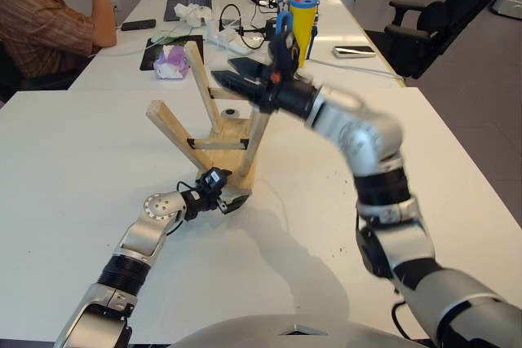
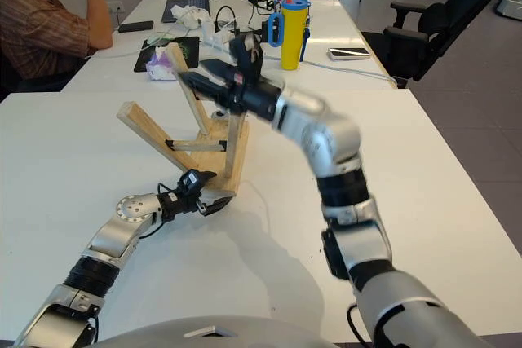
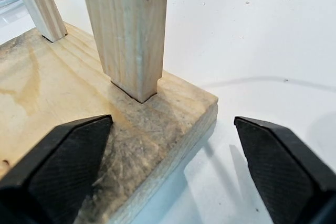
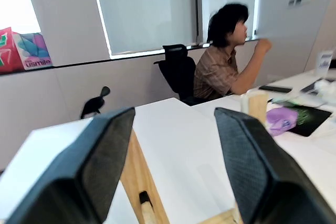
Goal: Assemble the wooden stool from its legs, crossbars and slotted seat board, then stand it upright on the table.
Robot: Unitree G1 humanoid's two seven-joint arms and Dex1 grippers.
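At the middle of the white worktop (image 1: 65,201), the wooden stool (image 1: 218,132) is tipped onto its seat board (image 3: 52,103), legs raised. The left gripper (image 1: 235,199) is held low at the board's corner, jaws spread wide astride it. The right gripper (image 1: 226,72) is held high over the legs, elbow bent, jaws parted and empty.

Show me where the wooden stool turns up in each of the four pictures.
Left eye view: stool mid-table, upside down, legs pointing up and toward the robot's left.
Right eye view: stool in the same pose, left of centre.
Left wrist view: its seat board corner before the open left end effector.
Right wrist view: one leg between the fingers of the right end effector.
Shared landmark: the white table.
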